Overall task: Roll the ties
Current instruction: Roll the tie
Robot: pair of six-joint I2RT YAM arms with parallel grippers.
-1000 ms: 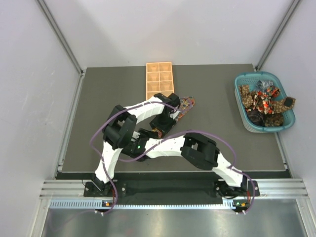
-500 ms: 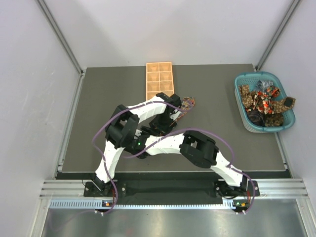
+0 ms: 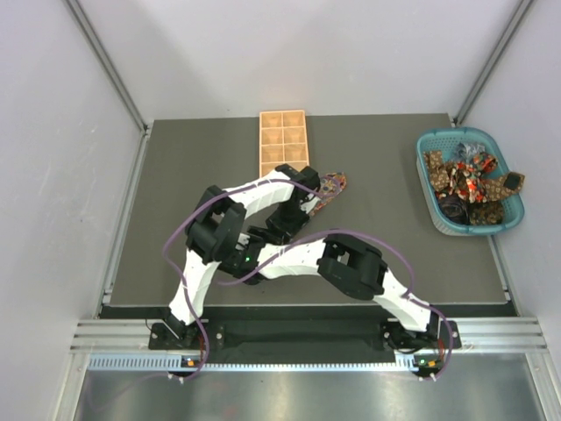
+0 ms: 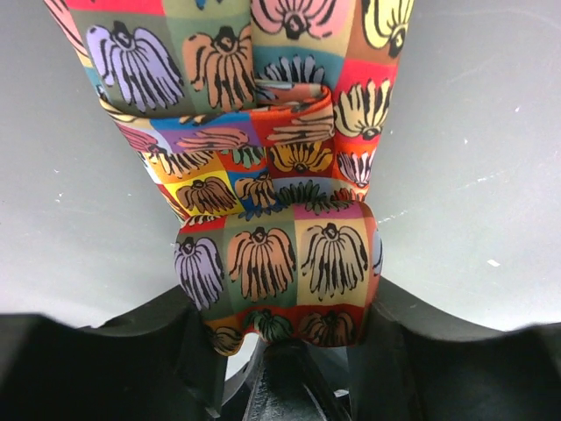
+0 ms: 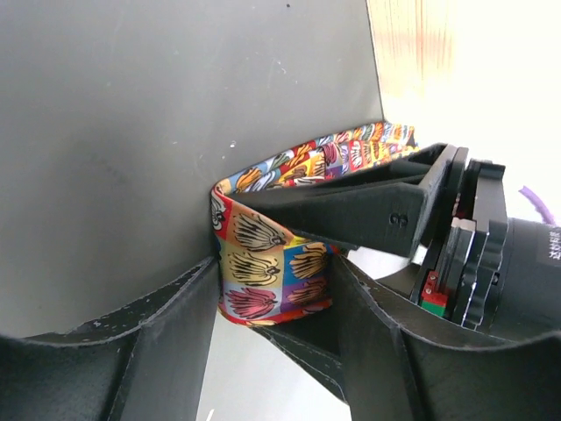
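Note:
A tie printed with coloured squares is partly rolled. Its roll (image 4: 276, 276) sits between the fingers of my left gripper (image 4: 279, 307), which press on both of its sides. The unrolled length runs away from the roll over the mat. My right gripper (image 5: 273, 289) clasps the same roll (image 5: 272, 272) from another side, both fingers touching it, and the left gripper's black fingers (image 5: 351, 206) cross above and below. In the top view the wrists hide the roll and only the tie's wide pointed end (image 3: 331, 184) shows. More ties (image 3: 469, 180) lie heaped in the basket.
The tan wooden compartment tray (image 3: 283, 140) stands just behind the two wrists. The teal basket (image 3: 436, 215) is at the far right of the dark mat (image 3: 175, 202). Both arms cross over the middle of the mat, with purple cables looping around them.
Both wrists have shifted slightly near the tray. The tie's wide end was drawn in a little and lies almost where it was. The roll stays between both grippers.

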